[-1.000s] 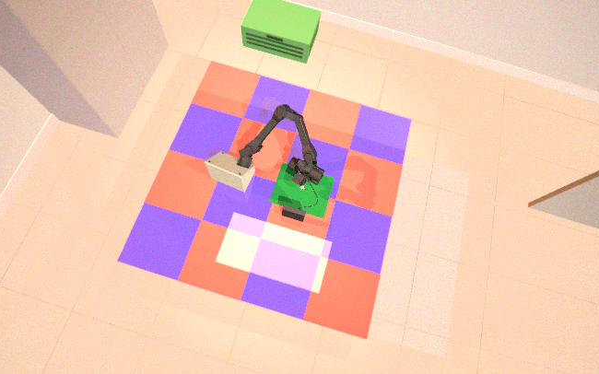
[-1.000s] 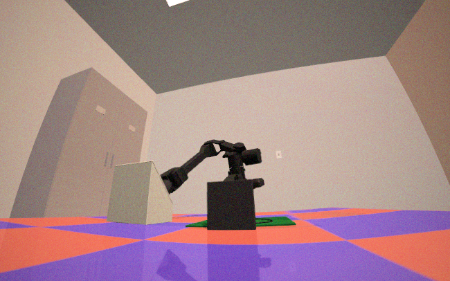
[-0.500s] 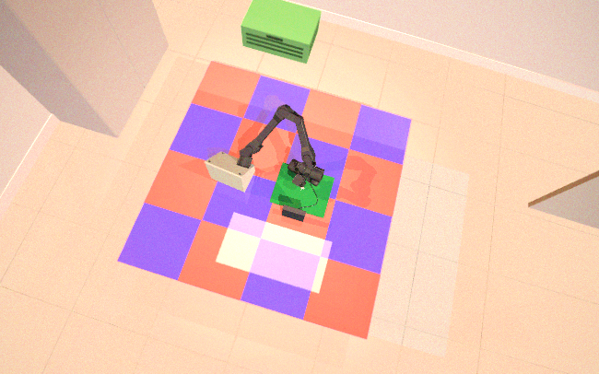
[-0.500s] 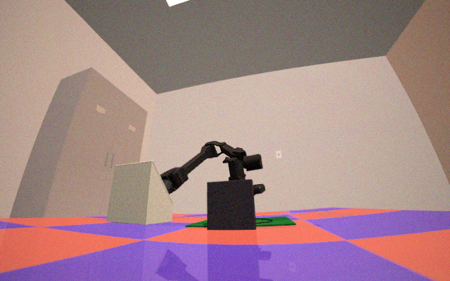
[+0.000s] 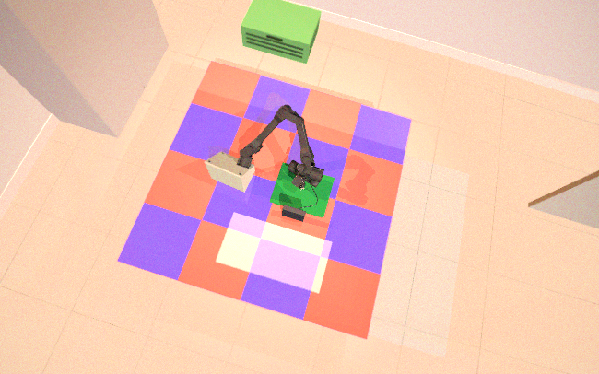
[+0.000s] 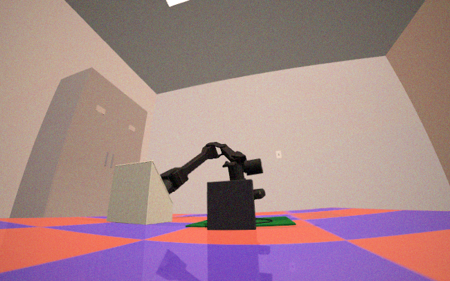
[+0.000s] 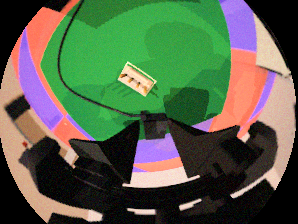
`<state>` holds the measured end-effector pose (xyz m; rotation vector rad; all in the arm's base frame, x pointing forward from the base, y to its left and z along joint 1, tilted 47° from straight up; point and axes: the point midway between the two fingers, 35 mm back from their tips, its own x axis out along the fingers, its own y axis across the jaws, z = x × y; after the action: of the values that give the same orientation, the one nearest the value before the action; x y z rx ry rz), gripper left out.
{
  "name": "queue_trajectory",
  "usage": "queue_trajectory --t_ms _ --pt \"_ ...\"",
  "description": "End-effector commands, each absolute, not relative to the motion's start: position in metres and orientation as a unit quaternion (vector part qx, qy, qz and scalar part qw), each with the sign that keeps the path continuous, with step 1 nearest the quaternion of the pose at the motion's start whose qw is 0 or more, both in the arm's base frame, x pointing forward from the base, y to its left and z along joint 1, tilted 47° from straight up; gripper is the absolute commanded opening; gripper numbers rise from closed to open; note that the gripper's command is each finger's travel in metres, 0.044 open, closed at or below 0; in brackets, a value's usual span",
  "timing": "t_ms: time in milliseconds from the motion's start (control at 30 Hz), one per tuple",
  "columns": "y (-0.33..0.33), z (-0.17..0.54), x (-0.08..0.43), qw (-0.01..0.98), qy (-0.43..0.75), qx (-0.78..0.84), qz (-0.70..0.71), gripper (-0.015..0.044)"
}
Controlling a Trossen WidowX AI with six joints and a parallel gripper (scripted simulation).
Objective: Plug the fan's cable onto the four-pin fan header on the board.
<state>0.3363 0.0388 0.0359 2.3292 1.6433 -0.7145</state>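
Observation:
The green board (image 5: 322,206) (image 6: 284,221) (image 7: 110,37) lies flat on the checkered floor. The cream four-pin header (image 7: 137,79) stands on it with its pins showing and no plug in it. The small black plug (image 7: 154,126) is off the header, below it in the wrist view. My gripper (image 7: 153,121) is partly open, with its fingertips close on either side of the plug; contact is not clear. The black cable (image 7: 61,62) (image 5: 317,198) curves away from the plug across the board toward the dark fan block (image 5: 293,214) (image 6: 231,205), which hides my fingers in the exterior view.
The arm rises from a beige base box (image 5: 230,175) (image 6: 129,195) beside the board and arches over to it. The fan block stands by one board edge. A green cabinet (image 5: 281,20) and a tall wardrobe (image 6: 80,146) stand farther off.

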Motion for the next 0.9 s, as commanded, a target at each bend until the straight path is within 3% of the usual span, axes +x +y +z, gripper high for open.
queue_trajectory --t_ms 0,100,433,867 --pt "0.039 0.036 0.336 0.101 0.556 0.789 -0.242 0.0157" --pt "0.039 0.036 0.336 0.101 0.556 0.789 -0.242 0.0079" --pt "0.038 0.036 0.336 0.101 0.556 0.789 -0.242 0.0000" --pt "0.011 0.060 0.330 0.101 0.556 0.788 -0.245 0.0000"
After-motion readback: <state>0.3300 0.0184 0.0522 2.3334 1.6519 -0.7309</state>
